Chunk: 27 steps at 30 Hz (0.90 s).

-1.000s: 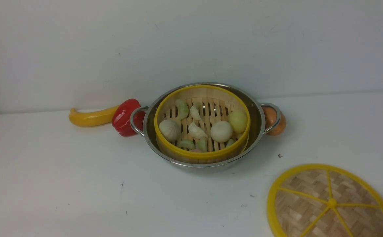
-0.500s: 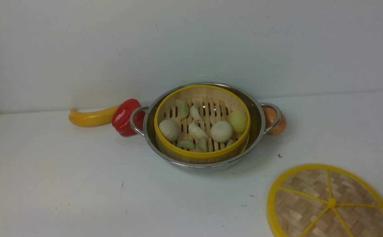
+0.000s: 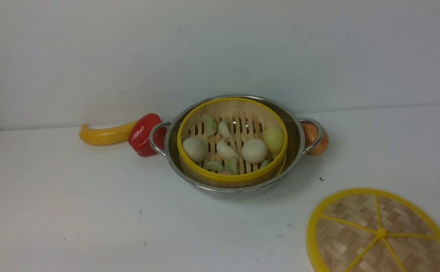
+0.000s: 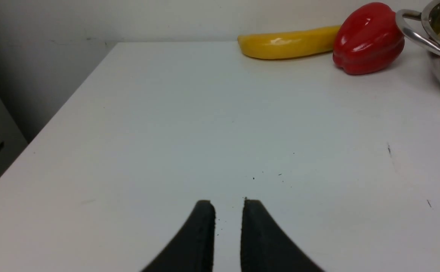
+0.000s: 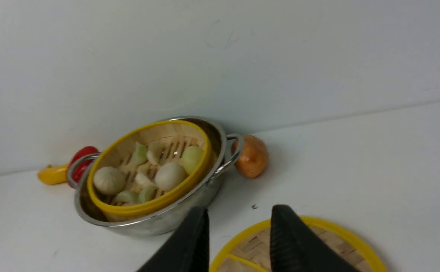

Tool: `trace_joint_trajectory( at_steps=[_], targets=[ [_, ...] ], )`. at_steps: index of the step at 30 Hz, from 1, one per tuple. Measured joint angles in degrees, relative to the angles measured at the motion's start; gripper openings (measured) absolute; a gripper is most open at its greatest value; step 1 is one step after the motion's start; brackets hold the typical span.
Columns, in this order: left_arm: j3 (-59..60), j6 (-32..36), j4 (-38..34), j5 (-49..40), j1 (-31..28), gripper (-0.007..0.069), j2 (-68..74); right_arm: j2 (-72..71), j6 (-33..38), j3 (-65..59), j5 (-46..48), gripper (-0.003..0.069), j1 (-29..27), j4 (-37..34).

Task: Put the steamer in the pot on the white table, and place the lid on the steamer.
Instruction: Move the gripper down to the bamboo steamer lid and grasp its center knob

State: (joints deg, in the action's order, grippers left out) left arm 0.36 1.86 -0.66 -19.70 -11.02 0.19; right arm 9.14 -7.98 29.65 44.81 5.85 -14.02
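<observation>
Nothing on the white table had shifted in the last second. The steamer sat in the pot; the lid lay flat, well apart.

Risk: the lid's thin rim might slip the pinch or skid.

The right gripper was moving high above the table, jaws apart, empty. The left gripper was low over bare table, jaws narrowly parted, empty.

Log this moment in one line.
steamer: in pot | lid: flat on white table | left gripper: slightly open, empty | right gripper: open, empty, high above table | pending: lidding
</observation>
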Motion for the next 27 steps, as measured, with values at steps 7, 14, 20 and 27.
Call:
trace_joint_trajectory(
  at_steps=[7,14,20,27],
  targets=[
    [0.00,0.00,0.00,0.00,0.00,0.0116,0.00,12.69,10.19,1.94,3.53,0.0244,0.00,-8.00],
    [0.00,0.00,0.00,0.00,0.00,0.0123,0.00,39.54,35.92,9.99,13.42,0.0244,0.00,-7.18],
    [0.00,0.00,0.00,0.00,0.00,0.0125,0.00,57.92,47.08,16.19,8.16,0.0244,0.00,-8.25],
    [0.00,0.00,0.00,0.00,0.00,0.0137,0.00,74.19,46.00,20.49,5.99,0.0244,0.00,-8.46]
  ],
)
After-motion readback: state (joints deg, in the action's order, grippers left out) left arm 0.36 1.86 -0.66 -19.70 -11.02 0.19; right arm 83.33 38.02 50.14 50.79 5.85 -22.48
